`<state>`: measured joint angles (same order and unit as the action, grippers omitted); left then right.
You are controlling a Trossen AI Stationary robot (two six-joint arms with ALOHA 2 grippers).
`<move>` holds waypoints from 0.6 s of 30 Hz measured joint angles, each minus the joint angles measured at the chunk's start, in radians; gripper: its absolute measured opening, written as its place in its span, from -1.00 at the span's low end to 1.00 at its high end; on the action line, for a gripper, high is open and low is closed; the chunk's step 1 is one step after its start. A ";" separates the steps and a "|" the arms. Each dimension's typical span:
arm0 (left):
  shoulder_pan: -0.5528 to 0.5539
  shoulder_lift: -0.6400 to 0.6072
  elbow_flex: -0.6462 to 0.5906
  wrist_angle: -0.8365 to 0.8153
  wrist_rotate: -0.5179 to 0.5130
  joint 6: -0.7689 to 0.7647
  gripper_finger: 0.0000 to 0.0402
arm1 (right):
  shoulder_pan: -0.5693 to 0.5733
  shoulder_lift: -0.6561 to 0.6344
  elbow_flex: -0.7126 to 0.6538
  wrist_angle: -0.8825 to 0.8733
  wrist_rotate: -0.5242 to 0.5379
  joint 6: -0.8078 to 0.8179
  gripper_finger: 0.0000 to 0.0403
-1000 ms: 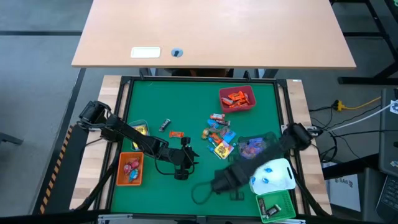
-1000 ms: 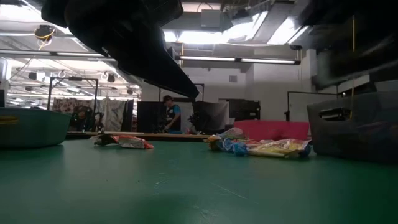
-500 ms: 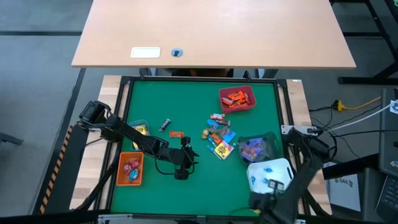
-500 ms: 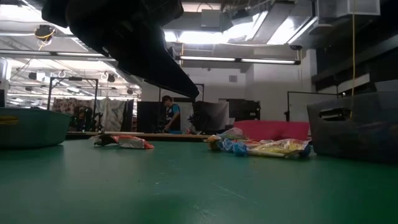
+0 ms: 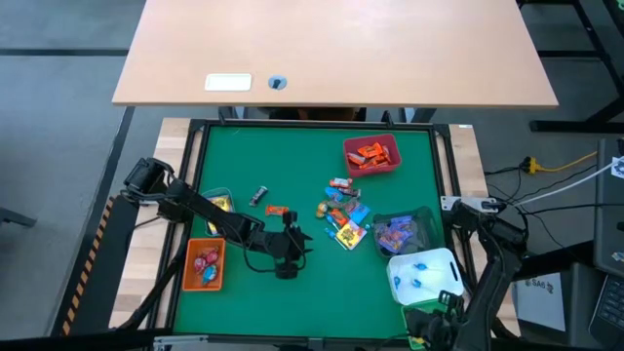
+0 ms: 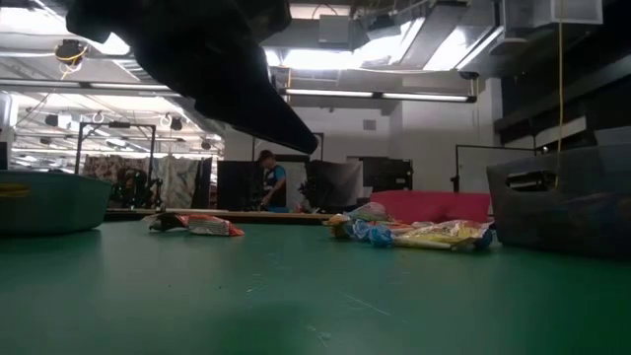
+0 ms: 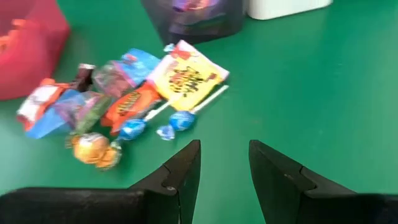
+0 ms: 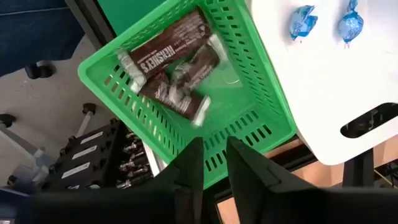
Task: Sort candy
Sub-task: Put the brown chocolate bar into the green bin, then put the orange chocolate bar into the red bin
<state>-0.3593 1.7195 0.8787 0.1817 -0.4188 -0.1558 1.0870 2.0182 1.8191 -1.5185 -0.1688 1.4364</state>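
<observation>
The right gripper (image 8: 208, 163) is held above the green bin (image 8: 249, 118) at the table's near right corner, its fingers set narrowly apart with nothing between them. Dark brown bars (image 8: 171, 65) are seen lying in that bin, one of them blurred. Just beside it stands the white bin (image 5: 423, 276), in which blue sweets (image 8: 303, 21) lie.

The left gripper (image 7: 222, 169) is poised over bare green mat (image 5: 292, 166) near the middle, its fingers moderately apart and empty. The loose candy pile (image 5: 343, 214) is spread on the mat ahead of it: a yellow packet (image 7: 186, 76), orange, blue and purple wrappers, two blue lollipops (image 7: 175, 121) and a gold piece (image 7: 93, 149). Two more pieces (image 5: 268, 203) are left apart from the pile.

A red bin (image 5: 371, 156) with orange-red sweets is placed at the far side, a clear bin (image 5: 402, 232) with purple ones right of the pile, an orange bin (image 5: 205, 266) and a small bin (image 5: 216, 201) on the left. In the low view the scene is partly blocked by a dark arm (image 6: 207, 59); a person (image 6: 266, 177) is seen in the room behind.
</observation>
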 joint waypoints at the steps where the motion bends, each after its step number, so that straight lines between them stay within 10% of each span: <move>1: 0.002 0.000 0.000 0.001 -0.006 -0.001 -0.35 | 0.000 0.000 0.000 0.000 0.000 0.000 -0.61; 18: 0.099 0.000 0.000 0.007 -0.008 -0.119 -0.20 | -0.001 0.000 0.000 0.000 0.086 -0.001 -0.21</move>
<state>-0.2604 1.7195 0.8787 0.1887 -0.4270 -0.2749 1.0863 2.0178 1.8191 -1.5185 -0.0828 1.4351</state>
